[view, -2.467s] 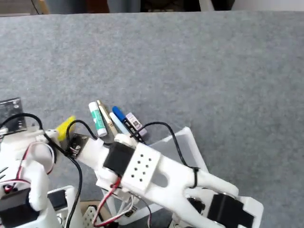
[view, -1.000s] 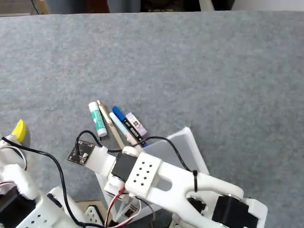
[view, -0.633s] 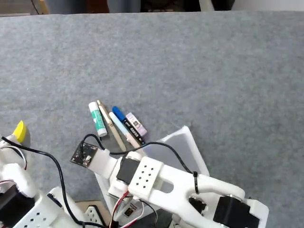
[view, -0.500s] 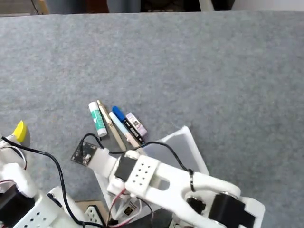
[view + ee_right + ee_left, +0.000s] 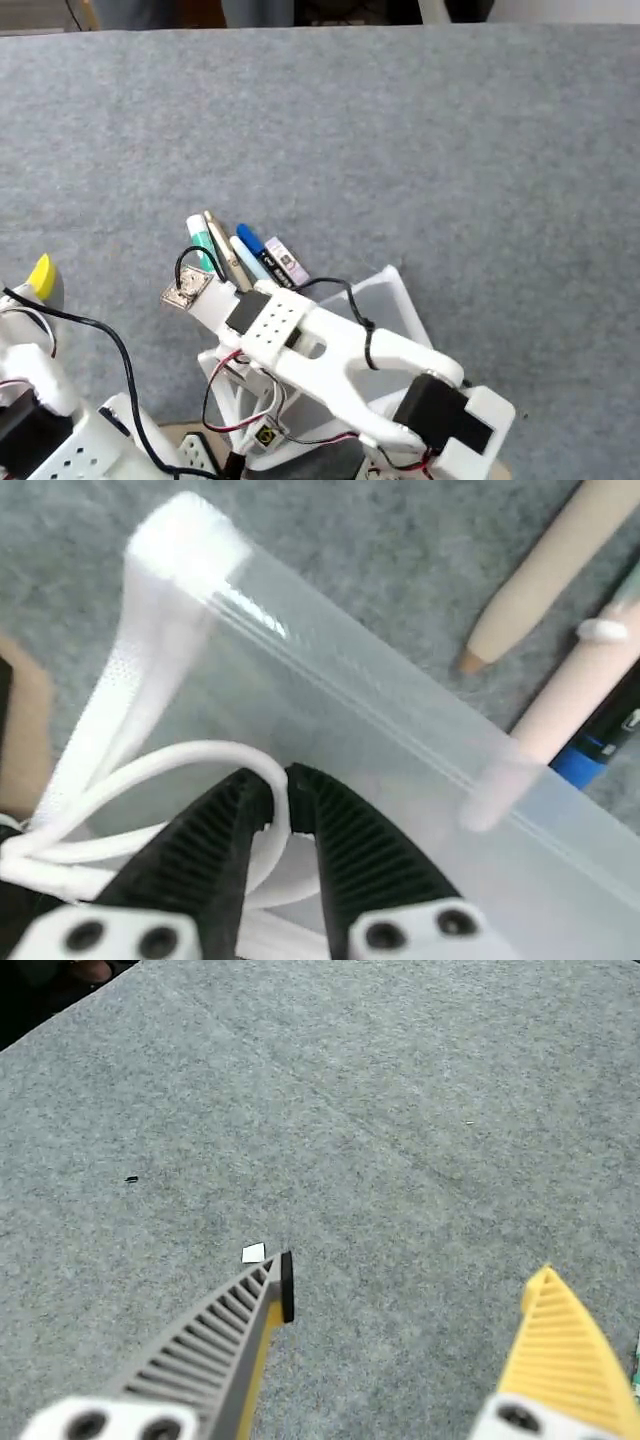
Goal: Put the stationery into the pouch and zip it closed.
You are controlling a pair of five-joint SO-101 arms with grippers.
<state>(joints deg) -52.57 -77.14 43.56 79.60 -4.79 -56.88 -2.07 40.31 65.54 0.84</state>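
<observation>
While my right claw [image 5: 283, 782] is pressed together on a white cord loop [image 5: 215, 758], its black jaws lie over the pouch [image 5: 390, 760]. The pouch is a frosted, see-through plastic sleeve with a ridged zip strip along one edge and a white woven tab [image 5: 165, 630] at its corner. Just past the zip edge lie the ends of a beige pencil [image 5: 545, 565], a pale pen [image 5: 560, 705] and a blue marker [image 5: 600, 745]. The pen's end shows through the plastic; whether it is inside or beneath, I cannot tell.

From above, the pouch sits at 6 o'clock on the grey table [image 5: 450, 130], largely under my right arm. The stationery fans out from its 11 o'clock corner, with a green-and-white glue stick [image 5: 200, 238] outermost and a purple eraser [image 5: 287, 262] nearest the pouch.

My left claw [image 5: 415, 1278] hangs spread at 8 o'clock, one finger grey and one yellow, above the table, with a small white scrap [image 5: 253, 1253] near the grey tip.
</observation>
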